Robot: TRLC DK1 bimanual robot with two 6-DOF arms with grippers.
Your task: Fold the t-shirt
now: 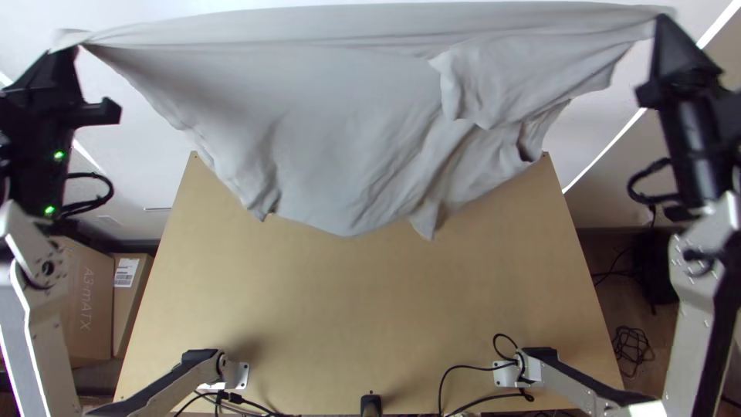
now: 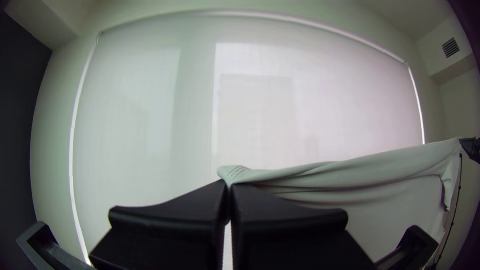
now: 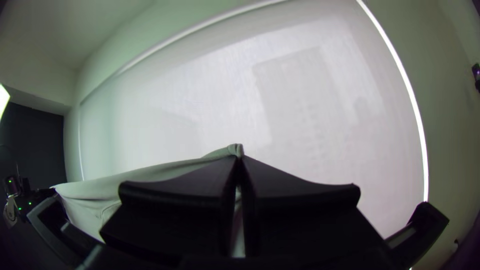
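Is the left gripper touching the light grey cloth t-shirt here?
Touching. The left wrist view shows the left gripper pinching a stitched edge of the t-shirt between its black fingertips.

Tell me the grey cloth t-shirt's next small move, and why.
Probably lower the black left tool and black right tool together: they stretch the t-shirt's upper edge while its creased lower part hangs by the light wooden table's far end.

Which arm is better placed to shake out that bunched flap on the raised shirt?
Right, I'd judge: its gripper pinches the end of the stretched edge nearer the bunched flap. The left gripper holds the far end, so it should probably just anchor the shirt.
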